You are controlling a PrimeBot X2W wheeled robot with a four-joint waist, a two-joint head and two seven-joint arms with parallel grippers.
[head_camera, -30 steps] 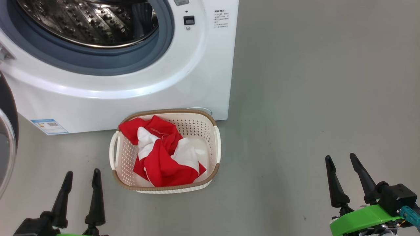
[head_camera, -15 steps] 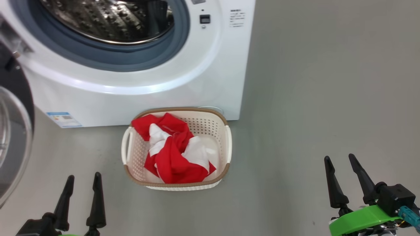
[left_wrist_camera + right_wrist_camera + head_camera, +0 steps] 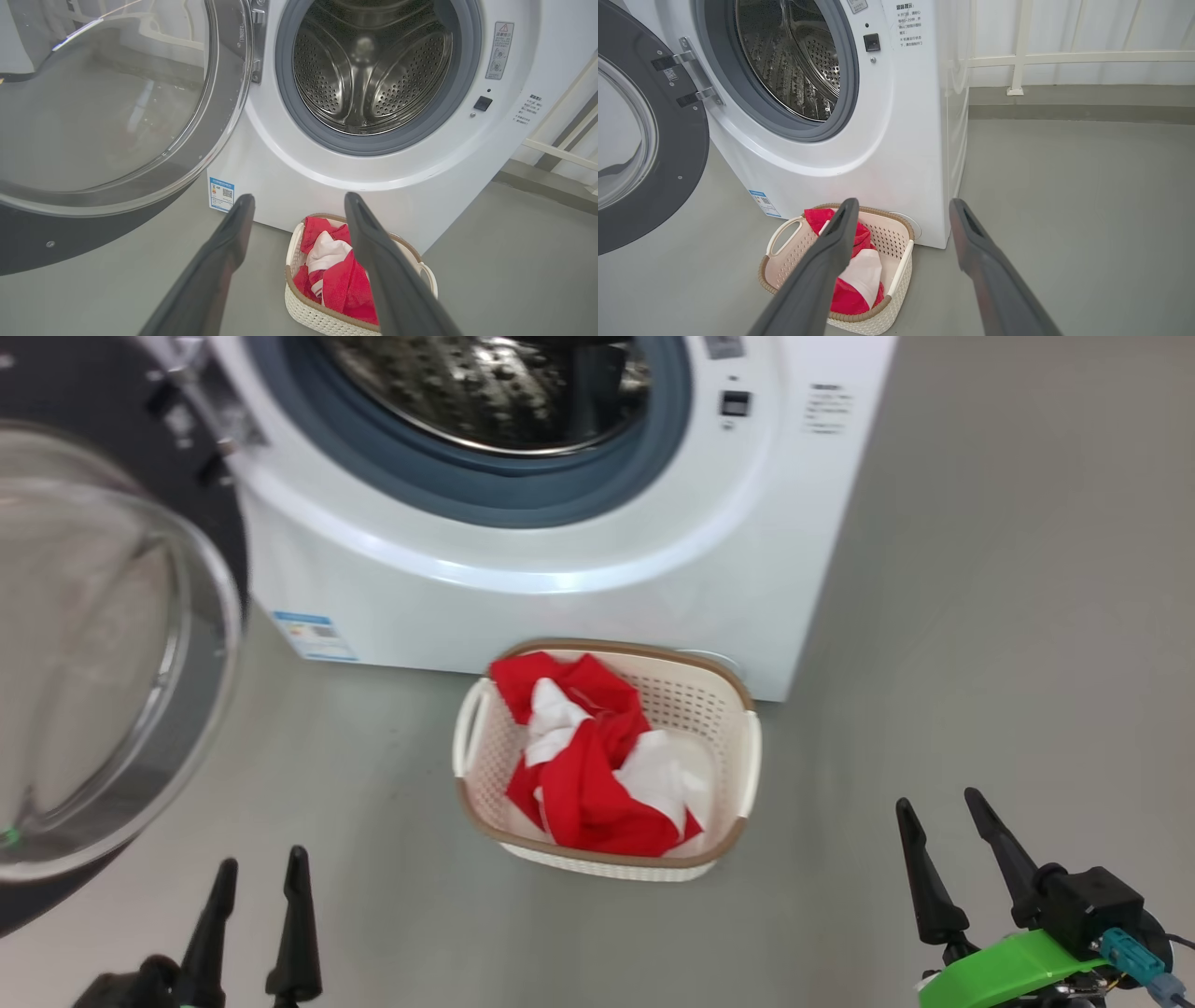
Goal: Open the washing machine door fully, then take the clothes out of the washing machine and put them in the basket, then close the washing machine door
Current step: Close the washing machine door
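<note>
Head camera's swung left since a second ago, so more of the washing machine door (image 3: 112,644) shows; nothing itself moved. Clothes (image 3: 597,765) sit in the basket (image 3: 695,695) against the washing machine (image 3: 560,607), whose drum (image 3: 369,70) looks empty. Left gripper (image 3: 262,857) and right gripper (image 3: 936,798) hang wide, empty; I'd guess door-closing is next.

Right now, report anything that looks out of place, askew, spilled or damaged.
Nothing stands out. The clothes lie inside the basket, none on the floor, and the drum looks empty. The door stands wide open, but that is only the step left, not a fault.
</note>
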